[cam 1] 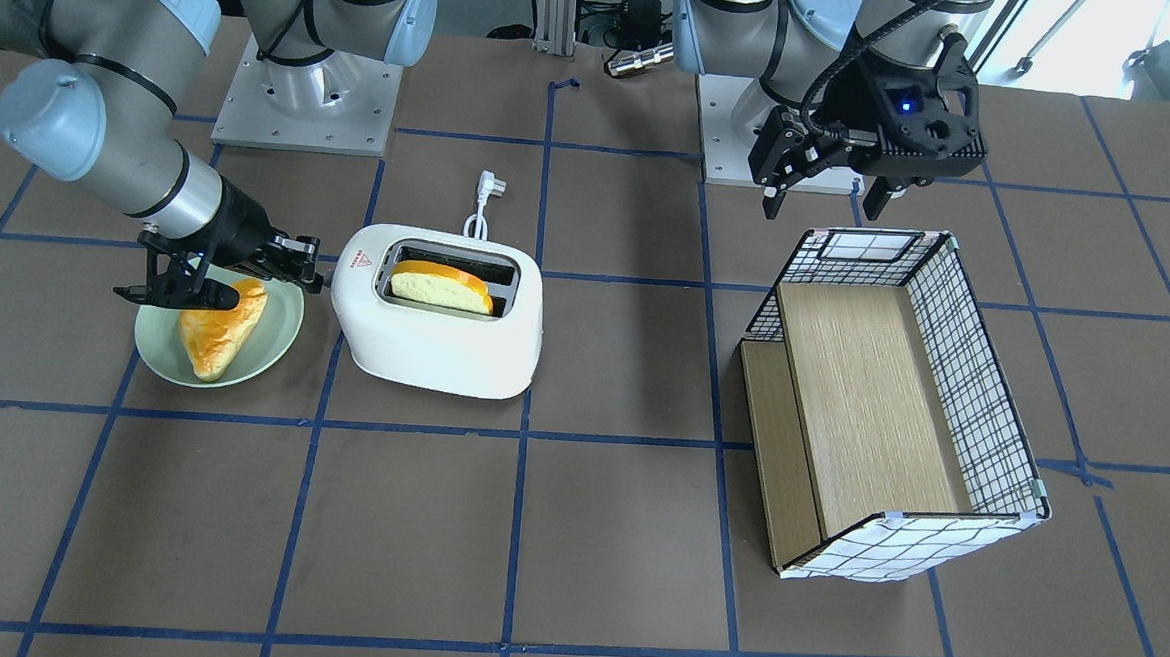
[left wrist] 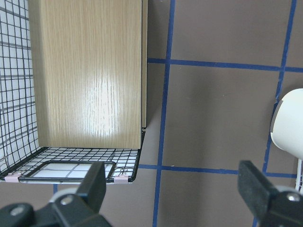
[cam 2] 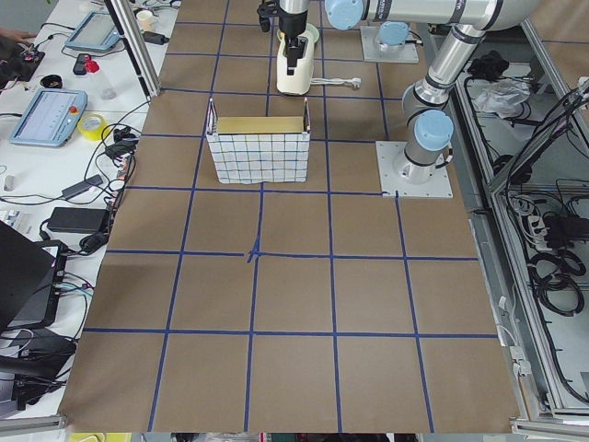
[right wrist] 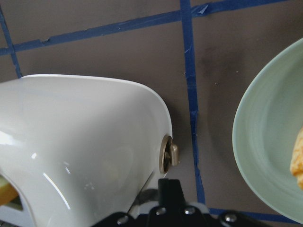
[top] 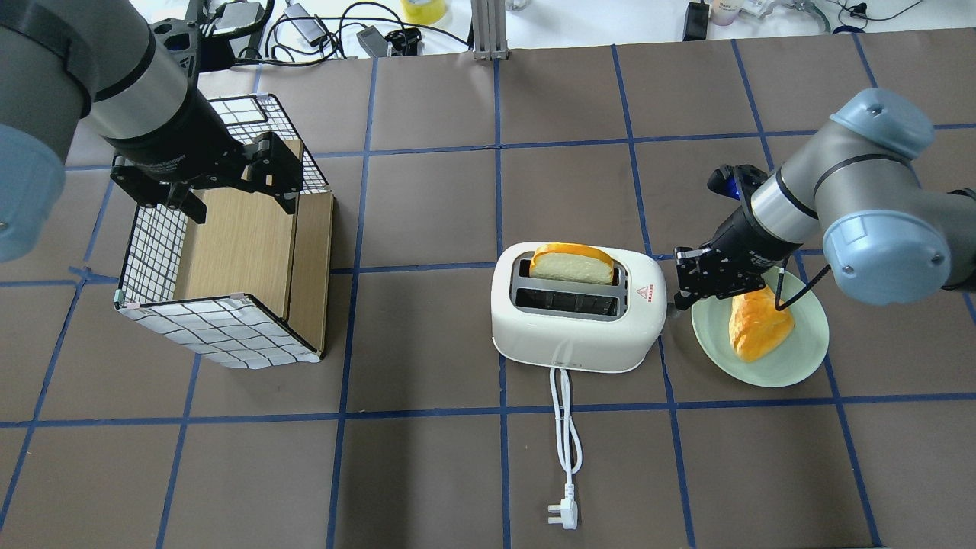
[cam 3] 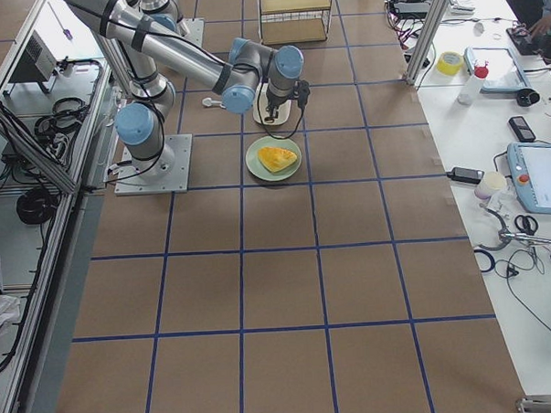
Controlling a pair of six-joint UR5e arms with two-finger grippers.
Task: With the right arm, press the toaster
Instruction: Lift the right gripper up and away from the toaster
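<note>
I am holding my right fingers (right wrist: 169, 191) clenched together on nothing, their tip hanging just beside the lever knob (right wrist: 169, 155) on the toaster (top: 572, 320); I cannot tell whether they are touching it. The toaster is standing upright near the middle of the counter (top: 427, 457), a bread slice (top: 572, 263) sticking up from one slot. The green plate (top: 804, 352) is sitting just beside its lever end. My left fingers (left wrist: 97, 182) are hanging spread wide over the edge of the wire basket (top: 221, 335), well apart from the toaster.

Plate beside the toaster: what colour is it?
The plate is pale green; the overhead view shows it best.
</note>
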